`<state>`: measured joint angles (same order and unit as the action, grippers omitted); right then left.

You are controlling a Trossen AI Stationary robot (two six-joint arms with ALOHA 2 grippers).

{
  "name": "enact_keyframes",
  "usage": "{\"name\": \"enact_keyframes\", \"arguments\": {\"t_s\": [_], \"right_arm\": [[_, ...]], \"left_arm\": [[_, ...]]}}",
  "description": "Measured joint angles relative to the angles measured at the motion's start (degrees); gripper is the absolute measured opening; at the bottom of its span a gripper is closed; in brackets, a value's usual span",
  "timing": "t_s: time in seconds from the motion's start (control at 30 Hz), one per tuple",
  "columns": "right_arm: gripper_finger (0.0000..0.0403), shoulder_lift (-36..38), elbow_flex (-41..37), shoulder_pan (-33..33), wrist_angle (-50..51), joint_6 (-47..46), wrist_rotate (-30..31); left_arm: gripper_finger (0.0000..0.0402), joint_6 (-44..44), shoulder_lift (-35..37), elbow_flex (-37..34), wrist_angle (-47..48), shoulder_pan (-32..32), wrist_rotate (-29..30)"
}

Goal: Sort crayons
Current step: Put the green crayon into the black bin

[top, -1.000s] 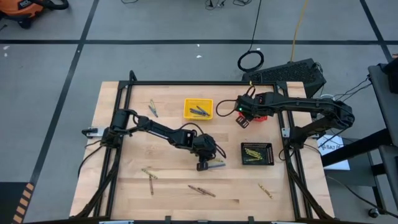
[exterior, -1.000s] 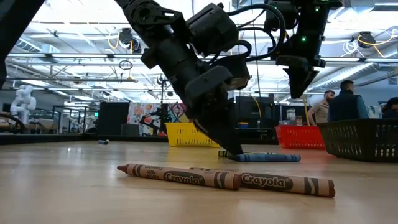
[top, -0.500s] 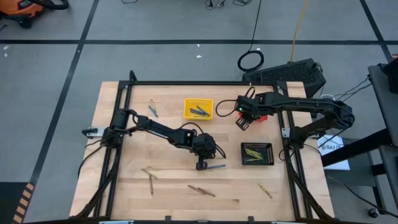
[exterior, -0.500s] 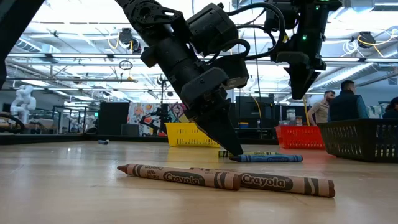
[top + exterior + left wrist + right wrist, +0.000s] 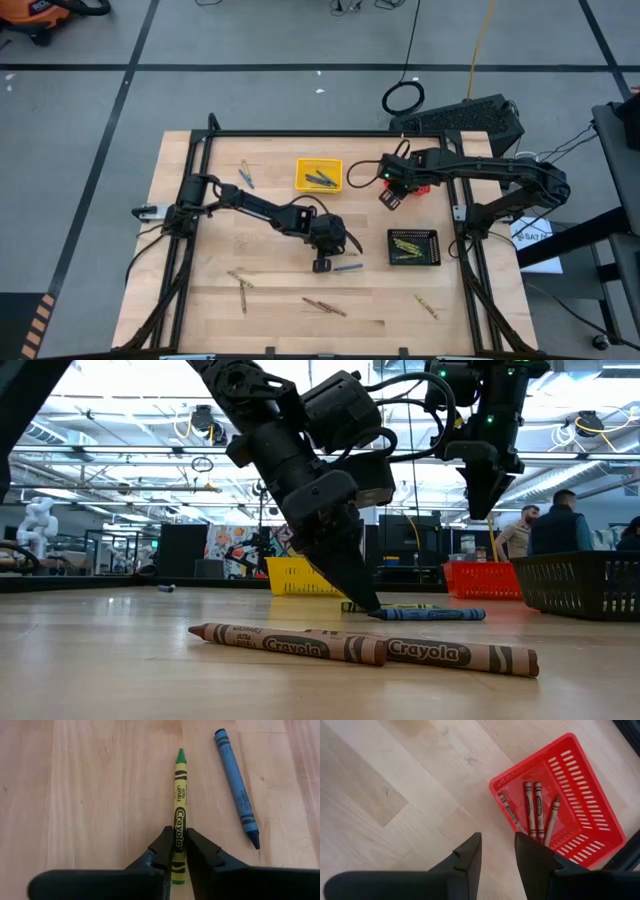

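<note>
My left gripper (image 5: pixel 323 264) stands with its fingertips on the table near the middle, shut on a yellow-green crayon (image 5: pixel 179 805) that lies flat on the wood. A blue crayon (image 5: pixel 237 787) lies beside it, untouched; it also shows in the low view (image 5: pixel 430 614). My right gripper (image 5: pixel 390 196) hangs open and empty above the table beside the red basket (image 5: pixel 580 775), which holds several brown-red crayons (image 5: pixel 532 810). My left gripper pinches the yellow-green crayon between its two fingers, on the crayon's two long sides near its blunt end (image 5: pixel 178 836). The fingers (image 5: pixel 352 585) come slanting down from above and from the table's left. The crayon lies flat on the table, its tip pointing away from the gripper.
A yellow basket (image 5: pixel 319 174) with blue crayons stands at the back and a black basket (image 5: pixel 413 246) with yellow-olive crayons at the right. Loose crayons lie at the far left (image 5: pixel 247 174), near left (image 5: pixel 240 285), near middle (image 5: pixel 325 306) and near right (image 5: pixel 427 305).
My left gripper has shifted a little toward the table's left, its fingertips staying down at the table by the yellow-green crayon. The blue crayon lies where it was.
</note>
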<state>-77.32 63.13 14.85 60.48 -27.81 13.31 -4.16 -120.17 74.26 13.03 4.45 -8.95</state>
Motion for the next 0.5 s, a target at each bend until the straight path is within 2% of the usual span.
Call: {"name": "enact_keyframes", "arguments": {"t_s": [0.13,0.27,0.5], "right_arm": [[0.0105,0.0,0.0,0.0,-0.1,0.08,0.04],[0.0105,0.02,0.0,0.0,-0.1,0.22,0.08],[0.0105,0.02,0.0,0.0,-0.27,0.49,0.08]], "left_arm": [[0.0045,0.02,-0.31,-0.02,-0.25,-0.26,-0.75],[0.001,0.02,-0.37,-0.07,-0.42,-0.26,-0.73],[0.0004,1.74,0.1,-0.13,-0.3,-0.26,-1.21]]}}
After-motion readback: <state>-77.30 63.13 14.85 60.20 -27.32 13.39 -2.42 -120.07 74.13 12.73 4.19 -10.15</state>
